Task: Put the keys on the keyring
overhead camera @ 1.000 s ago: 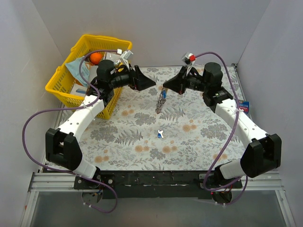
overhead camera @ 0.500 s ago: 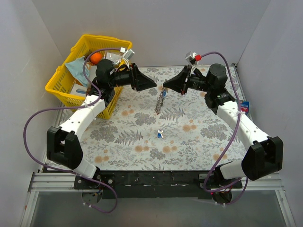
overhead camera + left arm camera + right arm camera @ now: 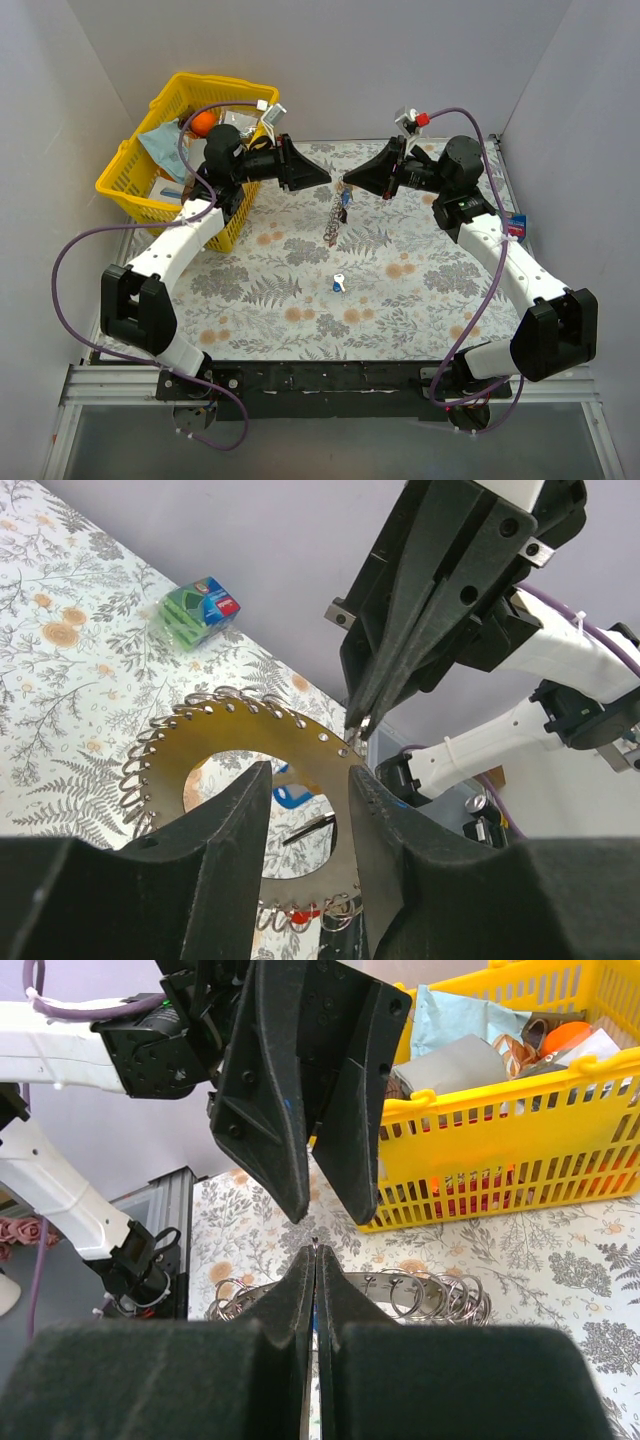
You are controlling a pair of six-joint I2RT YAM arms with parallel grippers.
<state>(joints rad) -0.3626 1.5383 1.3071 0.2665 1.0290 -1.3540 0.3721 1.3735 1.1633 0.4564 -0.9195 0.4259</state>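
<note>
**Right gripper (image 3: 346, 185) pins the keyring (image 3: 225, 742); left gripper (image 3: 327, 178) faces it**

The right gripper is clamped shut on the keyring's upper rim. The ring hangs from its tips with its long axis pointing down toward the table (image 3: 430, 290). The left gripper meets it tip to tip from the opposite side, with its jaws partly apart and holding nothing (its wrist view frames the ring's hole between them). A loose white-and-blue key (image 3: 339, 283) lies on the table well below the ring, toward the bases and about equally near both arms.
</note>
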